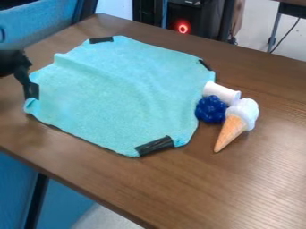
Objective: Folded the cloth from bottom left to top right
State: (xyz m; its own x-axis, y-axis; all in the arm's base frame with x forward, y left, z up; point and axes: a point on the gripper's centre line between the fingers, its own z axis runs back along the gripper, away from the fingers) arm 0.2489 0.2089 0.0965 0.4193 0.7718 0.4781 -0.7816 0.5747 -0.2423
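Camera view shows the cloth (122, 94) spread out, the whole fold left to do, the claw (25, 82) by its left corner, wide or narrow I cannot tell.

Cloth (119, 89) on bench (239, 192), cylinder (222, 93) at its right edge, berry cluster (211, 109) before cylinder, ice-cream cone (236, 123) rightmost

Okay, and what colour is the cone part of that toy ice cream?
The cone is light orange, seen best in the camera view.
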